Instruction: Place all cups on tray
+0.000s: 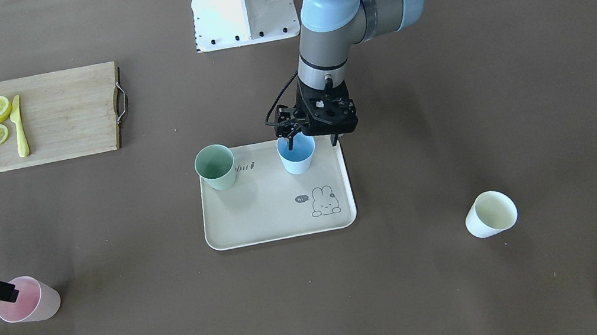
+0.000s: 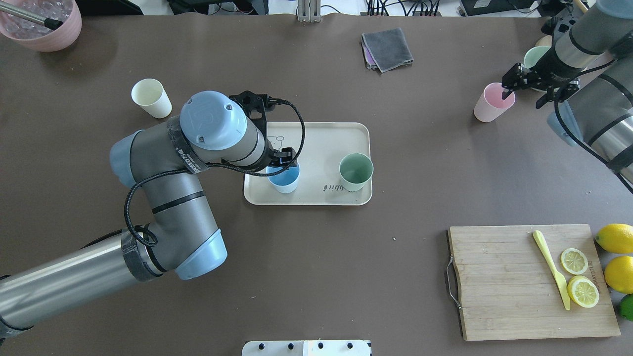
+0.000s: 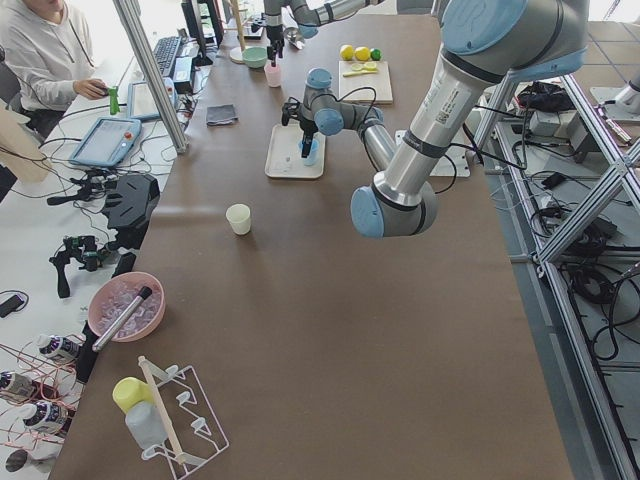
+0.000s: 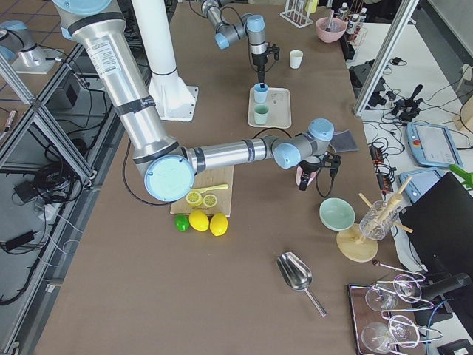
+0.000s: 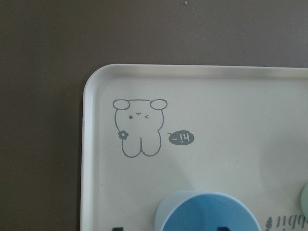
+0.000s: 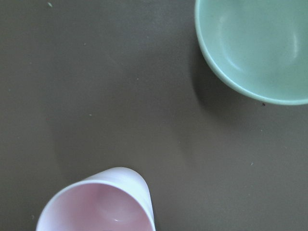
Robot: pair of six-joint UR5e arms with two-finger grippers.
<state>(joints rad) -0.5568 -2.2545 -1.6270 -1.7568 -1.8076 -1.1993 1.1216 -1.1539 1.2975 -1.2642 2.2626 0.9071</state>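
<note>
The beige tray (image 1: pixel 277 219) holds the mint green cup (image 1: pixel 216 167) and the light blue cup (image 1: pixel 298 158), both upright. My left gripper (image 1: pixel 312 141) is open over the blue cup, one finger inside it and one outside its rim; the left wrist view shows the cup (image 5: pixel 207 214) just below. The pink cup (image 2: pixel 489 103) stands on the table at the far right. My right gripper (image 2: pixel 521 98) is open at it, one finger in its mouth and one outside. The cream cup (image 2: pixel 151 98) stands alone at the far left.
A wooden cutting board (image 2: pixel 504 282) with lemon slices and a yellow knife lies at the near right, whole lemons beside it. A mint bowl (image 6: pixel 255 48) sits close behind the pink cup. A grey cloth (image 2: pixel 388 48) and a pink bowl (image 2: pixel 42 22) are at the far edge.
</note>
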